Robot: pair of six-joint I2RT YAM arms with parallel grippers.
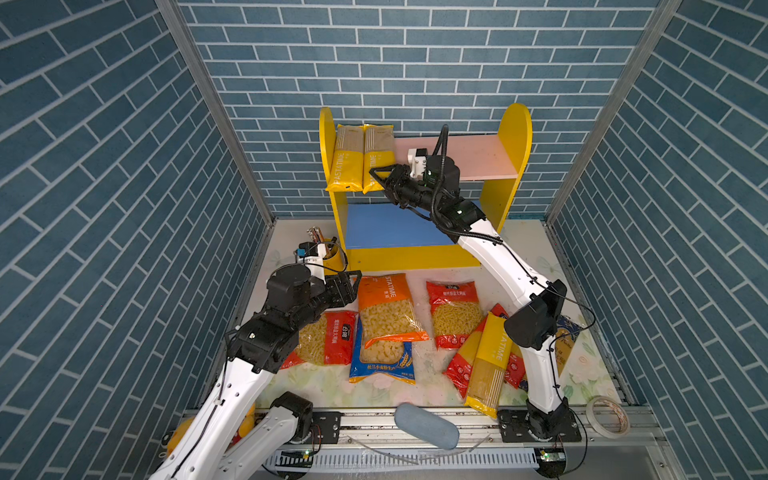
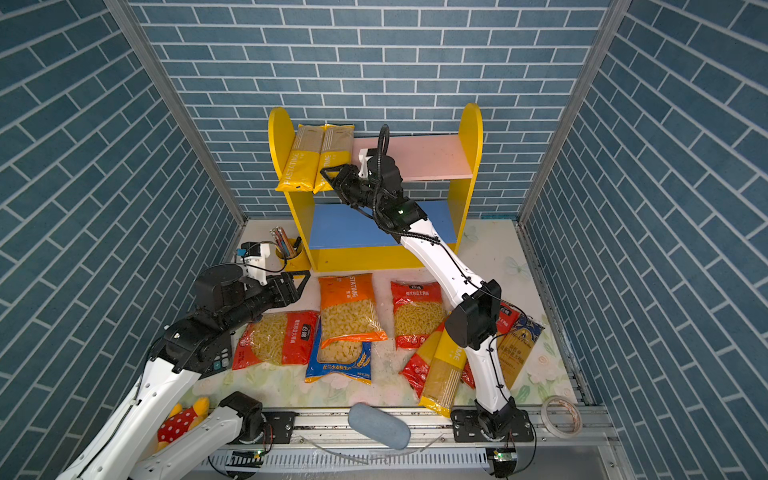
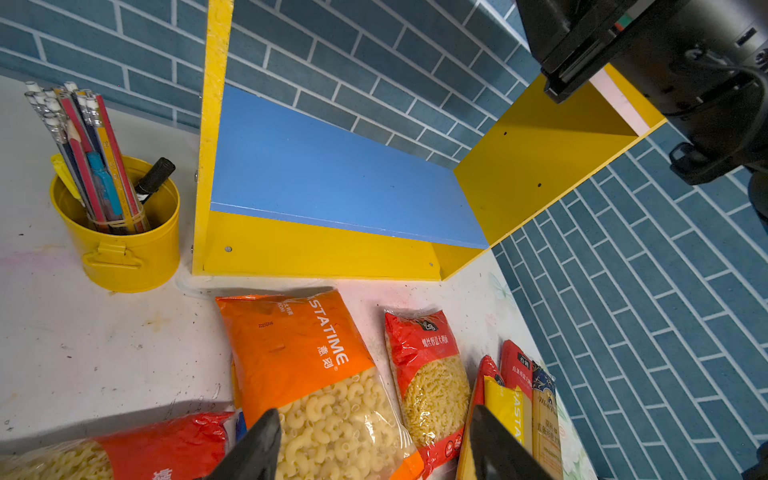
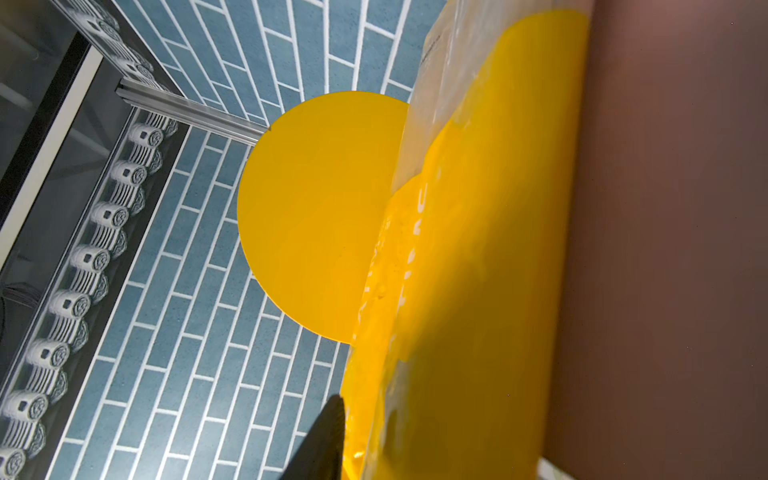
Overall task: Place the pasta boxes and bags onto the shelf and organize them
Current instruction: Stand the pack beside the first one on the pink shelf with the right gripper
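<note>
The right gripper [image 1: 376, 176] sat at the foot of a yellow spaghetti pack [image 1: 378, 156], upper centre on the shelf [image 1: 515, 137], on its pink board [image 1: 469, 156]; clamped or loose, couldn't tell. The left gripper [image 3: 374, 419] hung parted, empty, over the orange macaroni bag [image 3: 291, 345] below.

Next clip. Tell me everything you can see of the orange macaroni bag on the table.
The orange plastic macaroni bag has a solid orange top with white lettering and a clear lower half showing pale elbow pasta. It lies flat on the white floral tabletop in front of the yellow wooden shelf, its lower end overlapping a blue pasta bag.
</note>
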